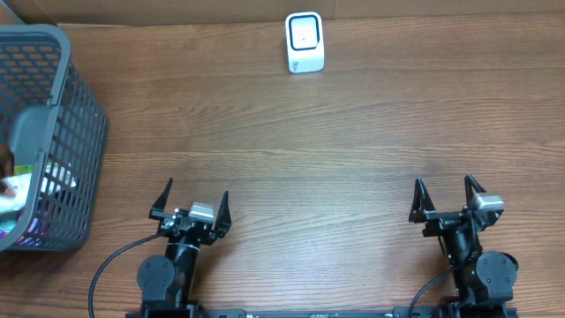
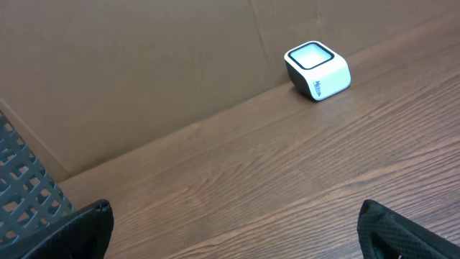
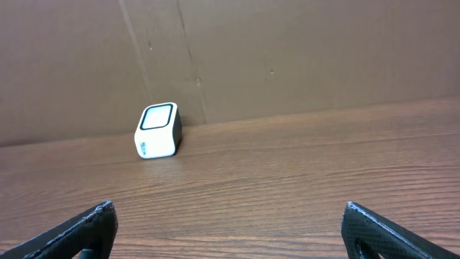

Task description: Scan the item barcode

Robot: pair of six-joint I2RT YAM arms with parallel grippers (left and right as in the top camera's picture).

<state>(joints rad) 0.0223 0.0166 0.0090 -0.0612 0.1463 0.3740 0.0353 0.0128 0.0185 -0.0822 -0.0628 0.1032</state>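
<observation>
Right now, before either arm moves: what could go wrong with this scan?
1. The items lie low in the basket, partly off the overhead frame; the open left gripper may snag the mesh wall or drag the basket.
2. No barcode shows on them, so the wrong face may get presented.
3. The small scanner stands at the far edge; a carried item could knock it.
</observation>
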